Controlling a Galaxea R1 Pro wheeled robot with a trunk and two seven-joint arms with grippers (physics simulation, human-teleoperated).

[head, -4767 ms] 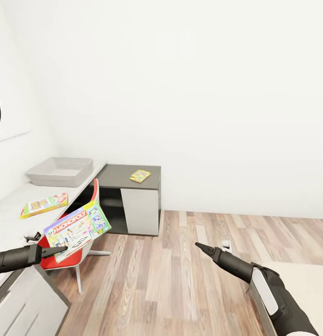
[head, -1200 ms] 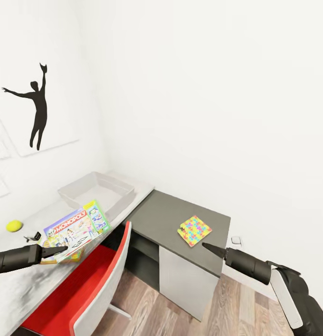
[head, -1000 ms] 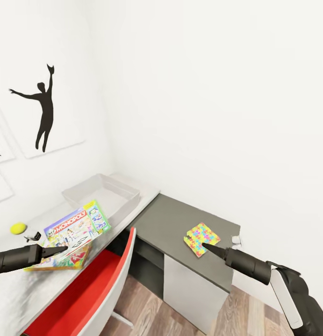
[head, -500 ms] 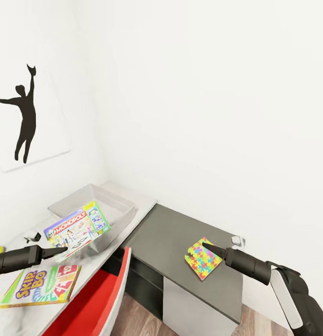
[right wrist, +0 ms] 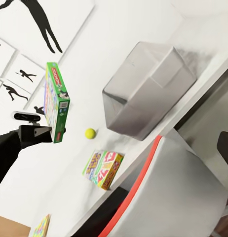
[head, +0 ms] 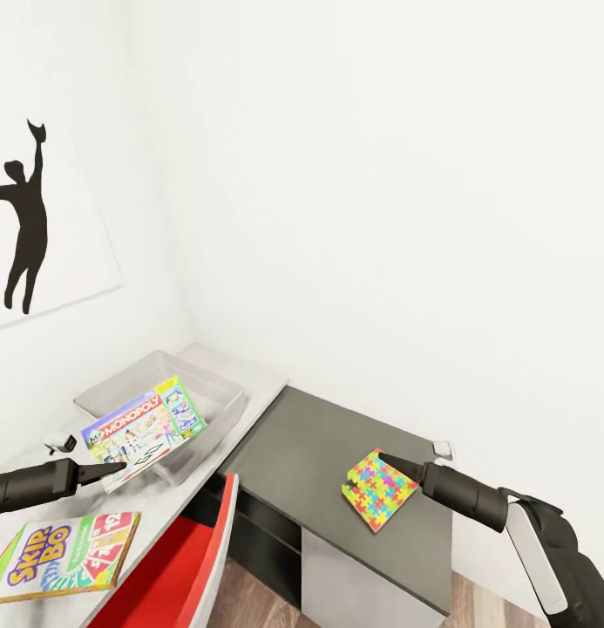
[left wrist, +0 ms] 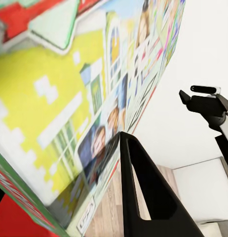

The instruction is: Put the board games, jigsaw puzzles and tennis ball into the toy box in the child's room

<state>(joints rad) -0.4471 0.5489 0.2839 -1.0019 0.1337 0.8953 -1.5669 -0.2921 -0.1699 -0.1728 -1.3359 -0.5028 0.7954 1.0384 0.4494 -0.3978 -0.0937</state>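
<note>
My left gripper point(head: 117, 468) is shut on the corner of the Monopoly board game point(head: 145, 426), held tilted in front of the grey toy box point(head: 210, 391). In the left wrist view the box lid point(left wrist: 69, 123) sits against one dark finger point(left wrist: 141, 197). A yellow-red-green board game point(head: 64, 558) lies flat on the light-grey table point(head: 166, 510). One jigsaw puzzle point(head: 380, 488) lies on the dark-grey counter point(head: 310, 453), just under my open right gripper point(head: 384, 456). The right wrist view takes in the toy box point(right wrist: 143, 89), the tennis ball point(right wrist: 90, 133) and the held game point(right wrist: 57, 101).
A red and grey chair point(head: 175, 576) is tucked under the table's edge below my left arm. White walls meet in the corner behind the toy box, with a black silhouette picture point(head: 23, 218) on the left wall. A multicoloured flat piece point(right wrist: 42, 227) lies farther along the table.
The camera has swung left and closer, so the whole scene shifted. The Monopoly game now hangs in front of the toy box's near rim. Both arms keep the same pose.
</note>
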